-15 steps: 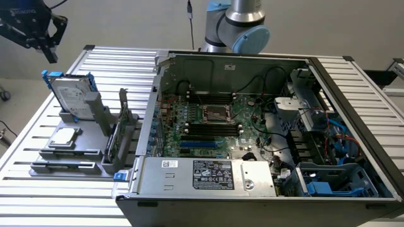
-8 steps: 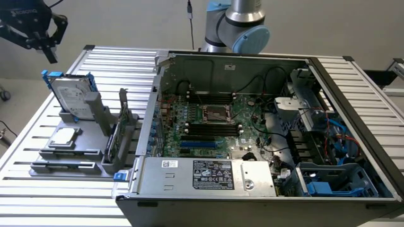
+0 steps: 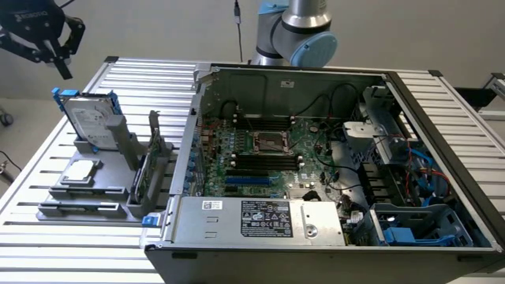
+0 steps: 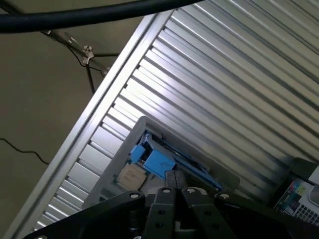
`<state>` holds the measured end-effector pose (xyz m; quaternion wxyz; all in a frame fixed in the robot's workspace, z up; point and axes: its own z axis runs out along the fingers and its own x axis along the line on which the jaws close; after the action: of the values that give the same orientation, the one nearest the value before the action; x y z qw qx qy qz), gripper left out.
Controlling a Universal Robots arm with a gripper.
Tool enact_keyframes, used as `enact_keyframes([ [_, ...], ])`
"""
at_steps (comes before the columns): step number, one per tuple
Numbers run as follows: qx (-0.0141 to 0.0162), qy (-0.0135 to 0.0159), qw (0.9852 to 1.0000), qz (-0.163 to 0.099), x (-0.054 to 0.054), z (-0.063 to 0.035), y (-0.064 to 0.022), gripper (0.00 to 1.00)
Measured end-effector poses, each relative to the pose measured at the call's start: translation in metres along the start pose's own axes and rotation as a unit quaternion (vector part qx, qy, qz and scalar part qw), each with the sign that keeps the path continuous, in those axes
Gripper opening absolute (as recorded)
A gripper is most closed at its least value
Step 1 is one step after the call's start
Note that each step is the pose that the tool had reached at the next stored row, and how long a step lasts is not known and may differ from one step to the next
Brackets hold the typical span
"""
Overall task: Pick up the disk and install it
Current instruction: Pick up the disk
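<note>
**Claw shut and clear of the disk, which stands in its holder**

From the exterior view I see the claw hanging in the air over the worktop's corner at the exterior view's left, its black fingers pressed together and gripping nothing. The disk is below it and well apart. It is a silver-grey metal slab with a white label and blue plastic rails, and it stands upright on edge in a grey moulded holder near that same edge of the worktop. A small square chip lies flat on the holder in front of the disk, and a thin circuit card stands upright beside it. This view also gives me the open computer case filling the middle of the worktop, a black steel box with a green board inside.

The wrist view looks down past the closed fingertips. There I see the disk's top edge and blue rail ends, with the chip just beside them. It also shows the ribbed, shiny aluminium slats, the worktop's straight outer edge, the dull floor beyond it and a dark cable crossing overhead.
</note>
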<state>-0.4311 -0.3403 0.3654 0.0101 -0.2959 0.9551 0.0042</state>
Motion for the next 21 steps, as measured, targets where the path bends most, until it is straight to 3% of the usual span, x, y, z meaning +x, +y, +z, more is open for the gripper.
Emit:
enact_keyframes([
  [6, -0.0011, 0.0001, 0.9985, -0.054, 0.0000, 0.0004, 0.0000, 0.11],
  [11, -0.0021, 0.0002, 0.9951, -0.099, 0.0000, 0.0008, 0.0000, 0.11],
  [16, -0.0031, 0.0003, 0.9895, -0.144, 0.0000, 0.0011, 0.0000, 0.11],
  [21, -0.0041, 0.0004, 0.9819, -0.190, 0.0000, 0.0014, 0.0000, 0.11],
])
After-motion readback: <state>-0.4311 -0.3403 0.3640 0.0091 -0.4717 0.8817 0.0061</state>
